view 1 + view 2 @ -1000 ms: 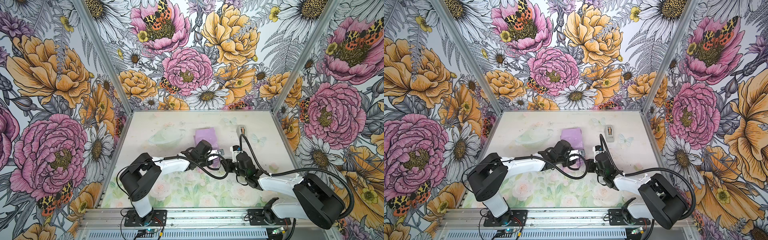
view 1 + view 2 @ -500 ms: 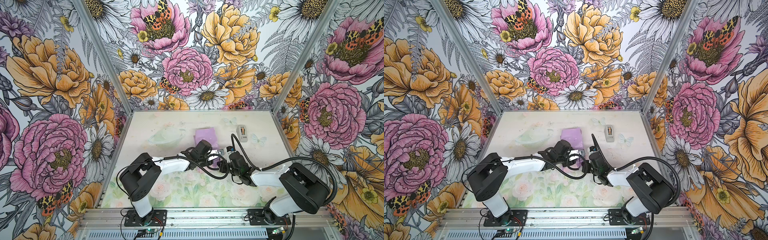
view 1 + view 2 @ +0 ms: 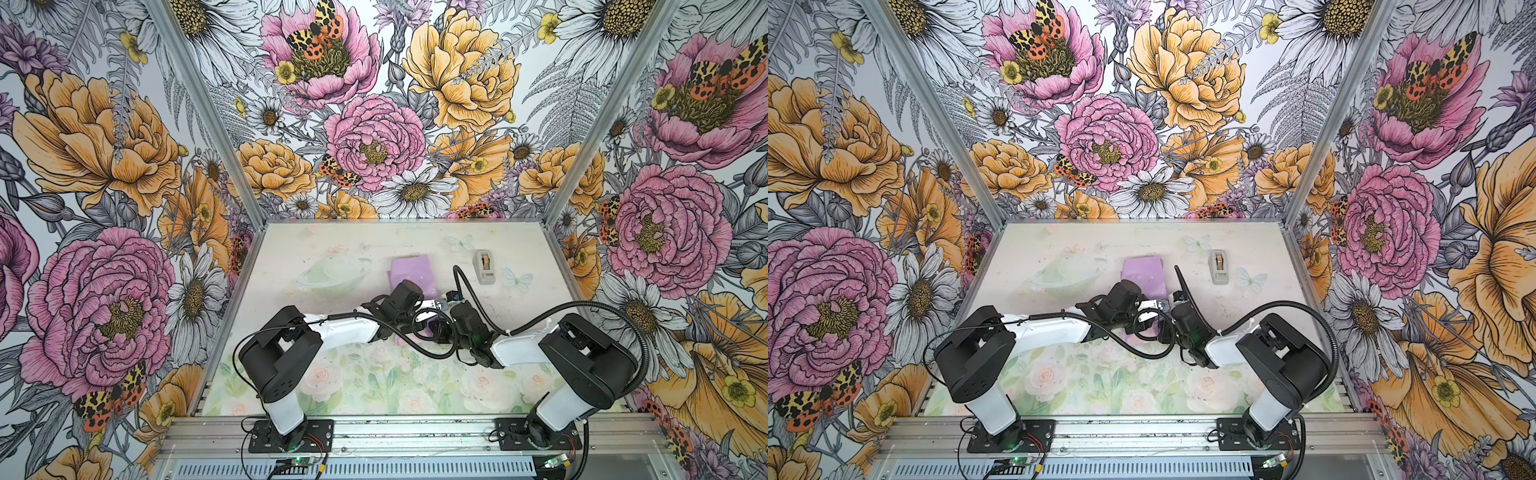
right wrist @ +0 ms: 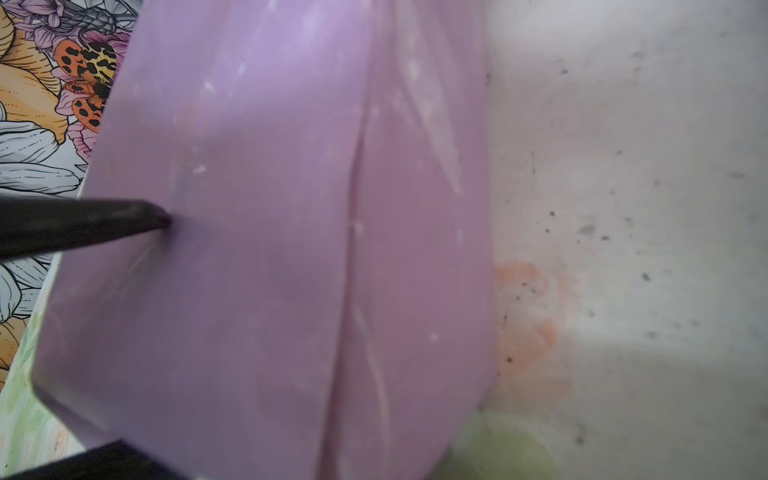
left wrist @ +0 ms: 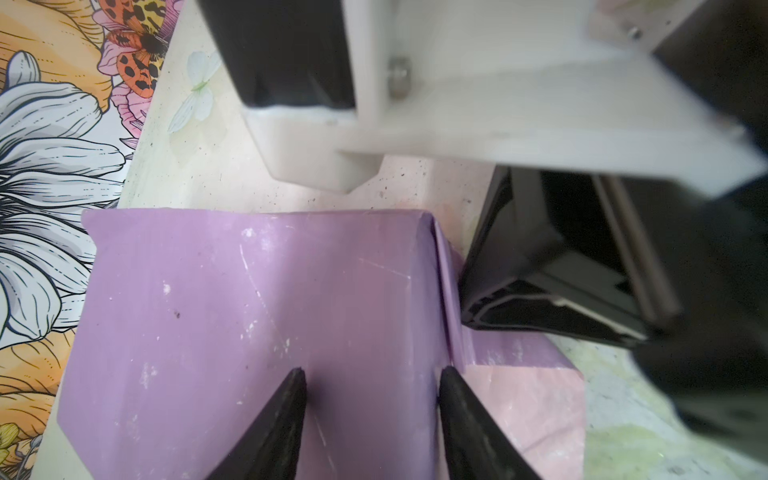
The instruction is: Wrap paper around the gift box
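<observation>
Since the earlier frames the right arm has been swung in from the right side of the desk (image 3: 332, 245), so that the right jaws are now brought up against the right end of the parcel and have been closed; the left arm is found where it was. The gift box itself is not seen: it is hidden inside the paper (image 5: 249, 311), whose lilac face is folded tightly over it near the middle of the desk, apart from the grey tape dispenser (image 3: 484, 268). A pale pink flap (image 5: 532, 399) is left lying flat beside the parcel. The left jaws are held about half open with the papered box gripped between them, by which the parcel appears to be held in place. Whether a fold is pinched in the shut right jaws cannot be told. The box is judged stiff and light, so it is likely to be slid across the desk unless it is pressed down on its flat top. The paper is judged thin, glossy and slippery, readily creased but easily torn. It is best taken by a free flap edge close to the fold, not at mid-sheet.
</observation>
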Controlling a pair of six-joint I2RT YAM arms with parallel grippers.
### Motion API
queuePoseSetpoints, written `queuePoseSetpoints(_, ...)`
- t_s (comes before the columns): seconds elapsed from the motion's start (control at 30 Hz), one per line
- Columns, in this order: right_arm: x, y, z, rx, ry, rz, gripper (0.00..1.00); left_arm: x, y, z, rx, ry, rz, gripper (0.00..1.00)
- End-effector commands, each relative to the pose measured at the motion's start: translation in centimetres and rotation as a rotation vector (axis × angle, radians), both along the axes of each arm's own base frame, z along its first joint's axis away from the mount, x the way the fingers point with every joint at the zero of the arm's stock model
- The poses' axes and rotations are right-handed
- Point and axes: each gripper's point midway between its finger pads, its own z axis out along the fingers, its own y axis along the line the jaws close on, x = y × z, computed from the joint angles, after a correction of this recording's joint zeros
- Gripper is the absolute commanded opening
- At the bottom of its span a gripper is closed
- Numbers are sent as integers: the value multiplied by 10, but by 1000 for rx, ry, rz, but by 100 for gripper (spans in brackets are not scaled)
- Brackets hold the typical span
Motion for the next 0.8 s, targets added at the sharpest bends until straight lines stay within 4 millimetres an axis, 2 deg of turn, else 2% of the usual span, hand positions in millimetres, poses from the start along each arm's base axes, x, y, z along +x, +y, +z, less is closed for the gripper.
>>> queuePoseSetpoints(0.0,11,12,8,23,-46,0,8,-11,-2,-3,-21,38,-31,52)
queuePoseSetpoints(0.17,9,15,4,23,-39,6,8,-12,0,-4,-18,38,-29,52)
queuePoseSetpoints(0.53,-2,-12,-6,-2,-8,-46,9,-11,0,-3,-20,37,-26,52)
queuePoseSetpoints(0.63,1,-19,-3,4,-14,-66,9,-11,-1,-3,-20,38,-28,52)
queuePoseSetpoints(0.77,8,-17,2,21,-24,-71,9,-11,-1,-3,-22,40,-27,52)
